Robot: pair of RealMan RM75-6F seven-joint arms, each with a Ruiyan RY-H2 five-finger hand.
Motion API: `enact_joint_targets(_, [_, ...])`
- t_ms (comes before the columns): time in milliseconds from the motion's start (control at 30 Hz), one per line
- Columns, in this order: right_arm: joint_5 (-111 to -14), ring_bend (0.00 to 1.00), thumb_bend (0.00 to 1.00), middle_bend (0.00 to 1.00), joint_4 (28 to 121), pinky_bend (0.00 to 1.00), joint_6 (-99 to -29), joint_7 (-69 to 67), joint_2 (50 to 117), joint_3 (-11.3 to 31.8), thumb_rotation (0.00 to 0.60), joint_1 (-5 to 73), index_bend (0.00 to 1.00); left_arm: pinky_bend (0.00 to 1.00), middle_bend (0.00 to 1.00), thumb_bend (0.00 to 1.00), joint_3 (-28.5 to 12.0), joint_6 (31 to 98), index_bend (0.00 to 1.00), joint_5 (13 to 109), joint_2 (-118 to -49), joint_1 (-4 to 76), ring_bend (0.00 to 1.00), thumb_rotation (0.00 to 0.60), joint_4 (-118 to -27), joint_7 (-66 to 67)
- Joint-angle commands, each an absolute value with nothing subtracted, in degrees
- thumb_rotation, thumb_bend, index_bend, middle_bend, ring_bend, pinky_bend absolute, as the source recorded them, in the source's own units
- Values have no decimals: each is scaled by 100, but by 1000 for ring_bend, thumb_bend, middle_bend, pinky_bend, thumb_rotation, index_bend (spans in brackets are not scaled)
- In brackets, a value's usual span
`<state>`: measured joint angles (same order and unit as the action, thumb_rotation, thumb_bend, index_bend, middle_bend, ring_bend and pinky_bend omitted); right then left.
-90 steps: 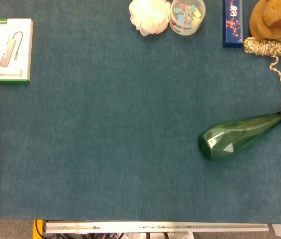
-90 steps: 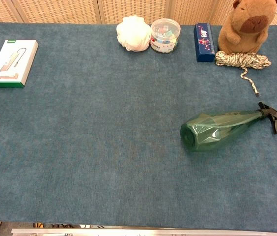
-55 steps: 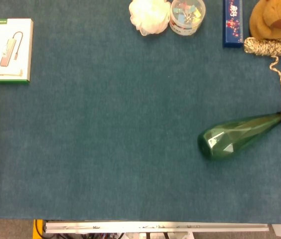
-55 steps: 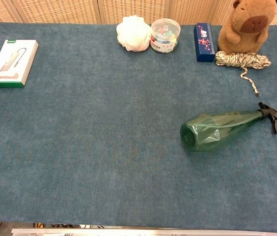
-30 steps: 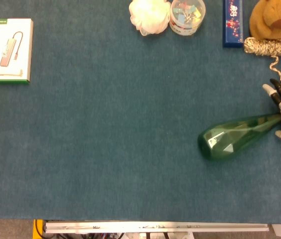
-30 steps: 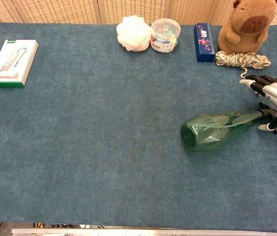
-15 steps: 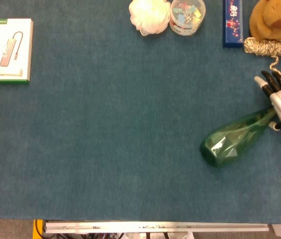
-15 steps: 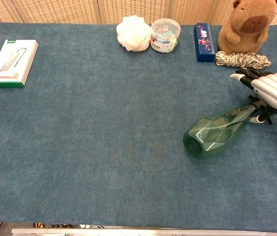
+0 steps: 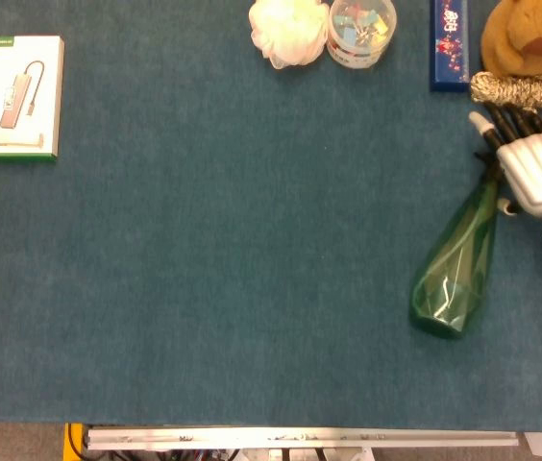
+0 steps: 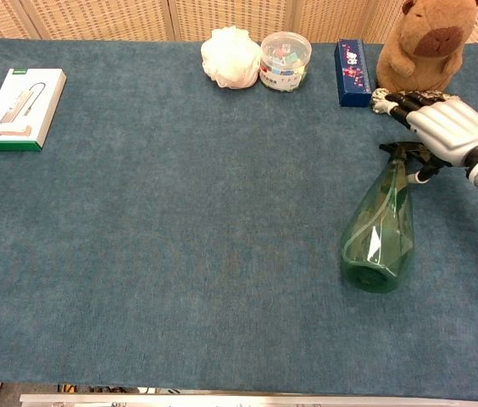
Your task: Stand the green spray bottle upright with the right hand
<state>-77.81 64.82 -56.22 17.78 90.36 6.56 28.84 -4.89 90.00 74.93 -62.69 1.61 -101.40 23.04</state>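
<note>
The right robot hand (image 10: 444,127) is at the top end of the green spray bottle (image 10: 380,227), over by the right side of the table (image 10: 180,254). It is pushing the bottle sideways by the black sprayer (image 10: 402,151), with its fingers stretched out past it toward the back. I cannot tell just how the thumb sits, because the hand hides that part.

The bottle is still on its side now. Its thin neck is pushed round by the hand and its wide bottom looks to be resting on the blue cloth, nearer to me. It lies flat, so it is not standing straight yet. I think the hand is pushing the thin end to turn the bottle round on the cloth. The job looks to be at an early stage. The hand needs to bring the neck up over the bottom.

The rope (image 9: 526,91) and the brown stuffed animal (image 10: 424,44) sit just behind the hand, so it should take care not to bump them.

I do not see the left robot hand in either view.
</note>
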Motion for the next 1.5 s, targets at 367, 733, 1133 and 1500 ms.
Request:
enact_joint_targets(367, [-7856,0,0,24,5796,173,-5449,1449,9669,759,600,3327,2,460,431,0,-502,9048,509,7485,-6229,131,322,600,-10196,2312])
enact_joint_targets(733, [-8115,0,0,25,5468,173,-5609,1133,10132,761,600,3622,9,460,431,0,-538,9194,508,7515,-6213,91,322,600,-10197,2399])
enact_joint_targets(1133, [-8324,0,0,30,5846,173,-5687,958,10181,641,600,3766,14,460,431,0,-648,9427,507,7395,-6159,5,322,600,-10247,2563])
enact_joint_targets(1500, [-8658,0,0,34,6473,173,-5923,892,9993,438,600,3775,19,460,431,0,-698,9439,506,7285,-6137,-5,322,600,-10293,2624])
